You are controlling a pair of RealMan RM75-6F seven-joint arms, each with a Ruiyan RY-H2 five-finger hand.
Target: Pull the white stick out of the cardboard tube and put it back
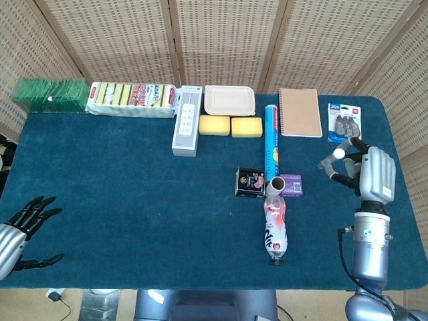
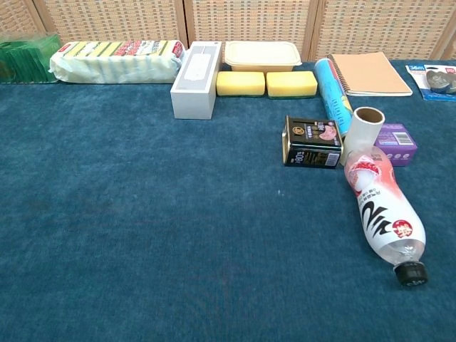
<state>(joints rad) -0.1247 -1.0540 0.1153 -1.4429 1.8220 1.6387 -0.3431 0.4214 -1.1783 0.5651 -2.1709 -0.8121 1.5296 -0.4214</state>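
The cardboard tube (image 1: 275, 182) stands upright near the table's middle right, between a black box and a purple box; in the chest view the cardboard tube (image 2: 365, 128) shows an empty open top. My right hand (image 1: 366, 171) hovers well to the right of it, near the table's right edge. Its curled fingers hold the white stick (image 1: 339, 153), of which I see only the round white end. My left hand (image 1: 20, 229) hovers at the front left corner, fingers spread and holding nothing. Neither hand shows in the chest view.
A plastic bottle (image 1: 275, 227) lies in front of the tube, beside a black box (image 1: 250, 182) and a purple box (image 1: 292, 184). A blue cylinder (image 1: 271, 137), a notebook (image 1: 299, 112), yellow sponges (image 1: 230, 126), a white power strip (image 1: 186, 120) and a blister pack (image 1: 344, 124) line the back.
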